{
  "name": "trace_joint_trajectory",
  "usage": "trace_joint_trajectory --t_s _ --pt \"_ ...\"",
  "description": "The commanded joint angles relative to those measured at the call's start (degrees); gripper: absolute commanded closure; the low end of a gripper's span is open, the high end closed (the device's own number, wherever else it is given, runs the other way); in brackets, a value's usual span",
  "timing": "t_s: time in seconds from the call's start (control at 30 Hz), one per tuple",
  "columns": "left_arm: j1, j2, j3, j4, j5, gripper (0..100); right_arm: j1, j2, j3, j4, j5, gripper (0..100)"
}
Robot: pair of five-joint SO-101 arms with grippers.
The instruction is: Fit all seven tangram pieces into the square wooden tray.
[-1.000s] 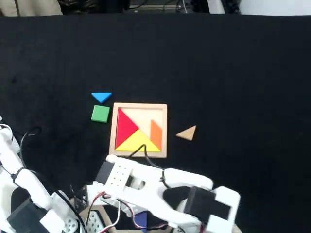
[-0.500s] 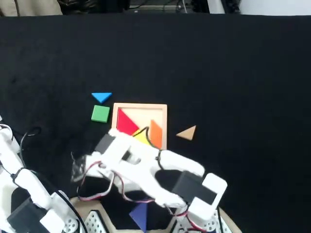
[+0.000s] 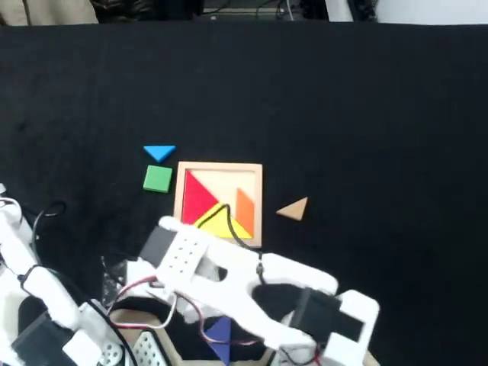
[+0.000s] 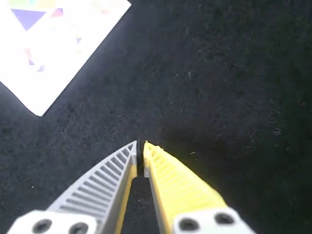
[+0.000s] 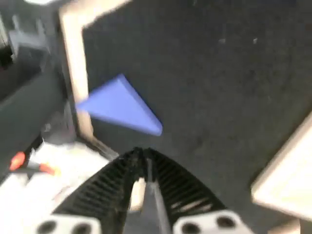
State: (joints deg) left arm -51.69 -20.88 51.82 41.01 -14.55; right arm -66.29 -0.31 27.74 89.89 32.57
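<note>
The square wooden tray (image 3: 180, 200) holds a red triangle (image 3: 197, 194), a yellow triangle (image 3: 223, 221) and an orange piece (image 3: 245, 204). Left of the tray lie a light blue triangle (image 3: 158, 152) and a green square (image 3: 157, 178); a tan triangle (image 3: 293, 208) lies to its right. A dark blue triangle (image 3: 219, 335) (image 5: 122, 105) rests at the table's front edge, just beyond my right gripper (image 5: 142, 153), which is shut with nothing in it. The right arm (image 3: 229, 278) crosses the tray's front edge. My left gripper (image 4: 141, 146) is shut over bare black cloth.
A white sheet (image 4: 48, 48) printed with coloured shapes lies on the cloth ahead of the left gripper. The left arm (image 3: 30, 290) stands at the front left corner. A wooden strip (image 5: 73, 63) borders the dark blue triangle. The far half of the table is open black cloth.
The right arm swung out over the tray's front half, then drew back a little toward the front edge. The pieces have not moved.
</note>
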Motion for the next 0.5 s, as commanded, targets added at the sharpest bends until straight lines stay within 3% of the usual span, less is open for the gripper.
trace_joint_trajectory --t_s 0.0,0.1,0.47 --pt "-0.1 -2.2 -0.7 -1.1 0.4 96 -4.0 0.1 2.1 -6.7 -11.6 98.8" --pt "0.0 -2.2 -0.7 -1.1 0.4 96 -3.8 4.5 1.9 -6.9 -17.1 98.8" --pt "-0.2 -2.2 -3.6 -0.9 0.9 96 -7.8 11.7 2.5 -3.5 -14.9 98.8"
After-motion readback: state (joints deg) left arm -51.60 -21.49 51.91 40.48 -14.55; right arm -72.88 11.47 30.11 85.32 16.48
